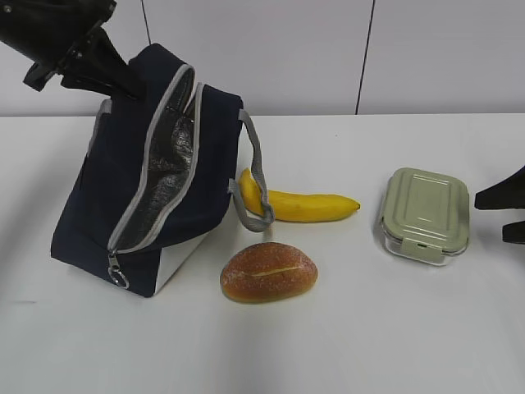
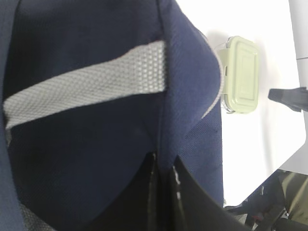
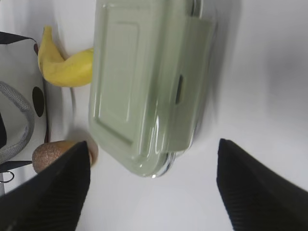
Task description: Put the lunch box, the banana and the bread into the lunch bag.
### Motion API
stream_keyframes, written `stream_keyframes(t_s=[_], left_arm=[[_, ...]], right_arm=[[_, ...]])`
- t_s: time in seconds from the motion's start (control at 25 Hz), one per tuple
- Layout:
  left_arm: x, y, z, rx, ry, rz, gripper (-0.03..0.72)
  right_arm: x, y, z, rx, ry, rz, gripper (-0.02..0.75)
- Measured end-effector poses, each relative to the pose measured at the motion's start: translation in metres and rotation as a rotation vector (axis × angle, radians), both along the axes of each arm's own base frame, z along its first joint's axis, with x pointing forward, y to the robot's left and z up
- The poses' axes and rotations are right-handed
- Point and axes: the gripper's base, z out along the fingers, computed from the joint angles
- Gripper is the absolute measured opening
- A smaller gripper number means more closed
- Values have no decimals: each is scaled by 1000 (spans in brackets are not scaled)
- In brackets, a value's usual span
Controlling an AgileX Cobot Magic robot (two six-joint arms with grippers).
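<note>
On your white table stand four items. Far left: the lunch bag, navy with grey zipper trim, tipped so its unzipped mouth faces up and to the right, silver lining showing inside, a grey webbing handle hanging down its right side and a zipper pull dangling at its near corner. Just right of the bag, behind that handle: the banana, lying flat, its left end beside the handle. Near centre, in front of the banana and apart from it: the bread, slit uppermost. Right: the lunch box, lid on, well apart from the bag, with banana and bread lying between the two. Behind runs a pale panelled wall. Your left gripper is clenched on the top far edge of the lunch bag, lifting that corner; its wrist view shows the dark fingers pressed together over the navy fabric with a grey strap across the panel. Your right gripper is spread wide and holds nothing; it sits just right of the lunch box in the exterior view, and its wrist view shows the two fingers standing either side of the box's near end, touching neither side.
</note>
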Motion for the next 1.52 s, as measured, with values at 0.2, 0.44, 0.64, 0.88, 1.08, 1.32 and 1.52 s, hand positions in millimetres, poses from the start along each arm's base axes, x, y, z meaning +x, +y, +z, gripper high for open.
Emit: stream_keyframes(t_s=[0.2,0.44,0.64,0.88,1.08,1.32,1.52], left_arm=[[0,0,0,1,-3,-4,-16],[0,0,0,1,-5,-5,-16],[0,0,0,1,-5,-5,-16],[0,0,0,1,-5,-5,-16],[0,0,0,1,-5,-5,-16],[0,0,0,3,-5,-5,-16],[0,0,0,7,-6,-6,-16]], right_arm=[[19,-7,-16,44,-14,22,631],[31,-6,-29,64,-13,50,629],[41,1,-36,57,-14,81,627],[47,-1,-42,44,-17,71,626],[50,8,-49,57,-5,95,626],[55,22,-49,51,-13,110,626],[57,22,-49,55,-20,86,606]])
